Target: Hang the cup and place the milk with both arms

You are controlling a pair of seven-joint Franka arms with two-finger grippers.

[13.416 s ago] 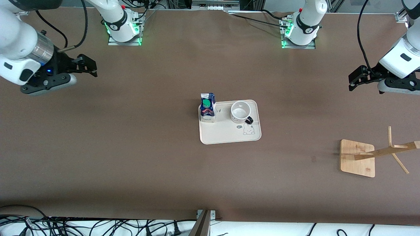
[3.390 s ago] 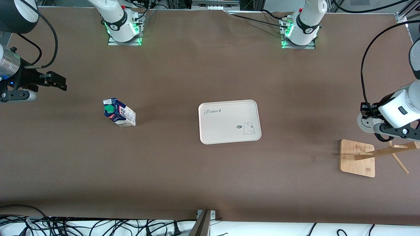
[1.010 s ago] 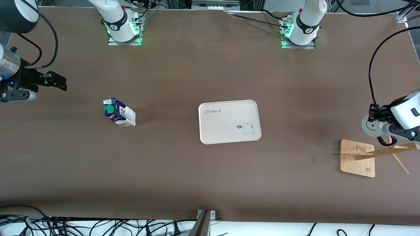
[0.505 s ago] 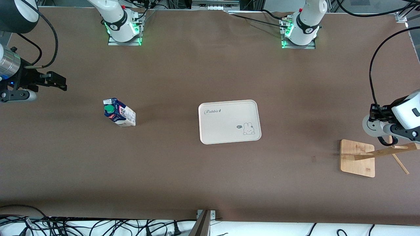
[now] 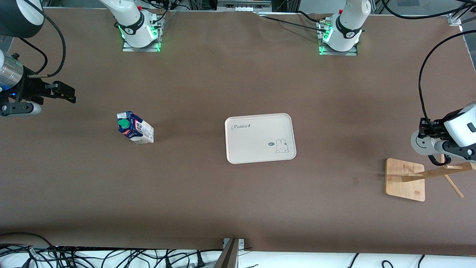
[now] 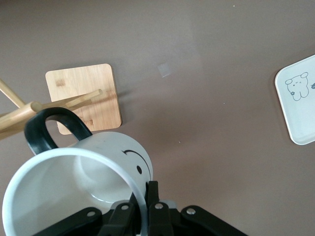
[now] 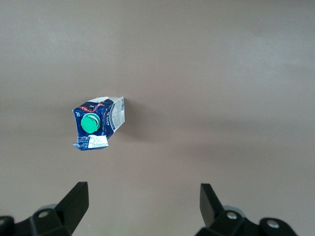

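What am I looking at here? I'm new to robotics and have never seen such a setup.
These are two robot arms bolted along one edge of a brown table. One picture comes from a high camera facing them; the other two come from cameras on each arm's wrist.

The left end effector pinches the rim of a white smiley cup in the air, over a wooden rack whose pegs are for hanging it.

The right end effector waits, open and holding nothing. Its camera looks down on the milk, a blue carton standing on the table toward that arm's end.

A cream tray with a rabbit drawing lies mid-table.
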